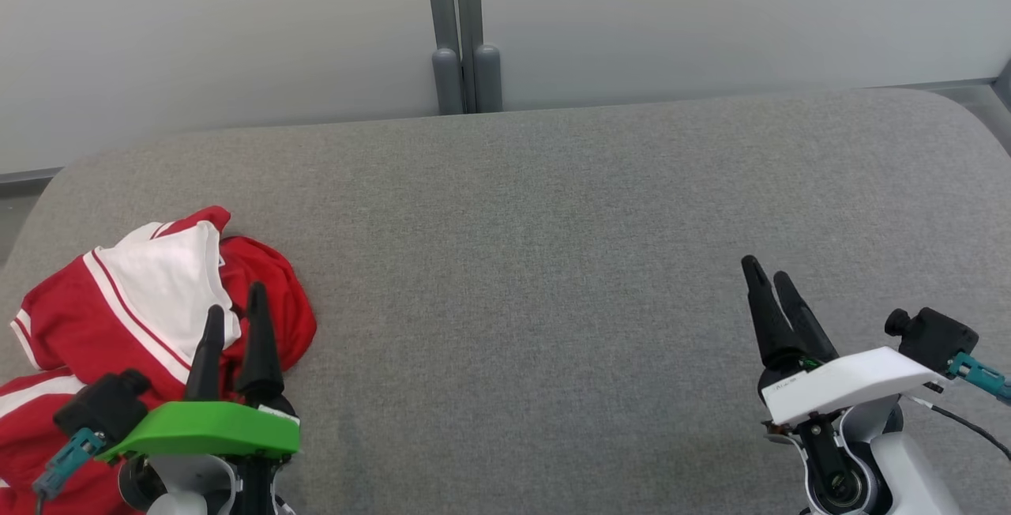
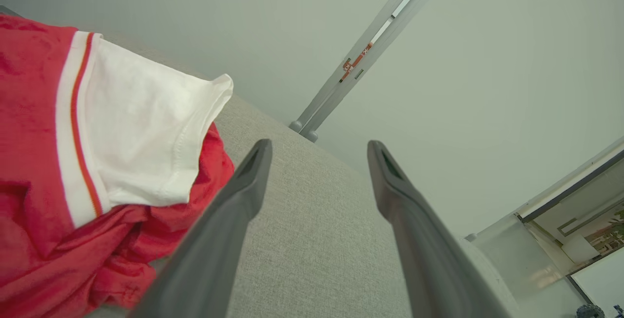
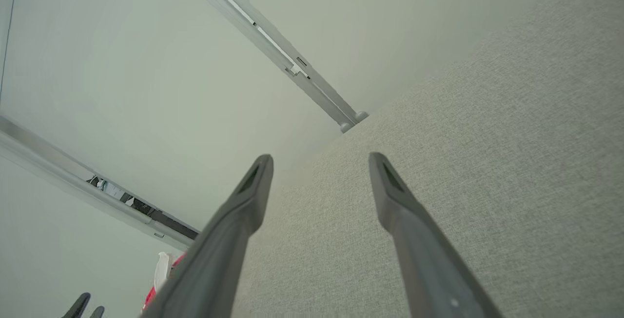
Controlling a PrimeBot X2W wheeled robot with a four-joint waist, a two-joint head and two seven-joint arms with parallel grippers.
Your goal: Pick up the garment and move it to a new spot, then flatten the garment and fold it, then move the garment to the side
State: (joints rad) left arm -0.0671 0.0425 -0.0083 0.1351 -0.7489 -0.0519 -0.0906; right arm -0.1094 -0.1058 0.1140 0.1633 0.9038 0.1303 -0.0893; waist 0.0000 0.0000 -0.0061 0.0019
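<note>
At the near edge, the left gripper (image 1: 235,302) under its green cover is seen with its two dark fingers spread apart and nothing between them. The right gripper (image 1: 765,270), white-covered, is seen at the near right, likewise released and empty above bare cloth. The garment (image 1: 71,317), red with white panels and striped trim, is left crumpled in a heap at the near left corner of the surface. In the left wrist view it (image 2: 122,128) lies just beside the left finger, a white sleeve folded over red folds. The surface (image 1: 513,262) is covered in a grey woven fabric, flat and unwrinkled, and is rounded at both far corners. Beyond its far edge, pale grey-white wall panels (image 1: 237,25) are set upright. They are joined at the middle by a darker grey double post (image 1: 462,25), which ends in two rounded feet at the surface's far edge.
</note>
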